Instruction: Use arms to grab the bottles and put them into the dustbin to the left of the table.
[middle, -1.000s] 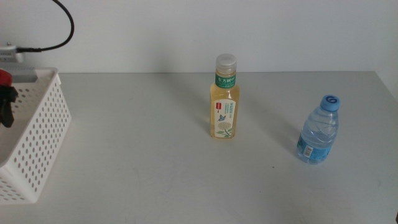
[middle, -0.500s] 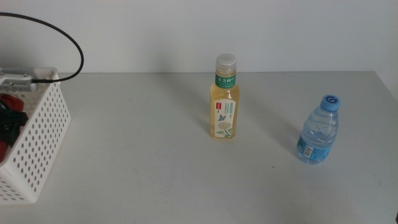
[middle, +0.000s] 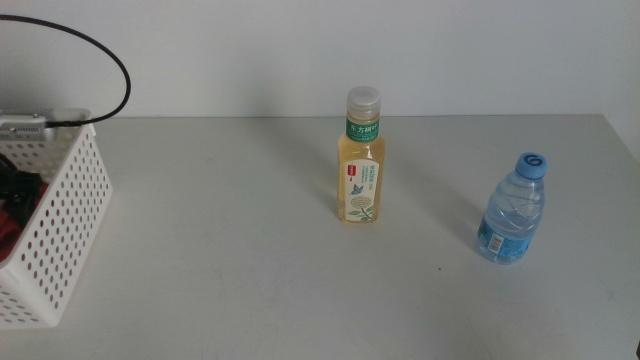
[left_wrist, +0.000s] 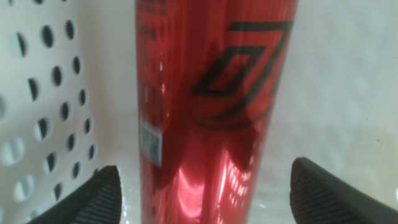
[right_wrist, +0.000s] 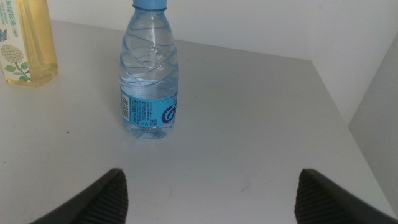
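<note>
Red metal fills my left wrist view: the can (left_wrist: 208, 106) lies inside the dustbin (left_wrist: 43, 112), its long axis running straight away from the camera between my left gripper (left_wrist: 205, 193) jaws. Those jaws stand wide apart, with clear daylight on both sides of the can, so I judge it released and lying on the floor, clear of the perforated wall. In the middle view only a dark and red patch shows through the dustbin (middle: 60, 230) at the table's left end.

Two bottles are left standing upright on the table (middle: 250, 270). The water bottle (right_wrist: 149, 74) sits ahead of my right gripper (right_wrist: 208, 193), left of the middle of its spread jaws and well short of them, its axis vertical. In the middle view the water bottle (middle: 512, 210) is near the right edge, plainly nearer my right arm. The tea bottle (middle: 361, 158) stands mid-table, beyond and to the left of it. I'd reach forward and to the left with the right for the water bottle.
</note>
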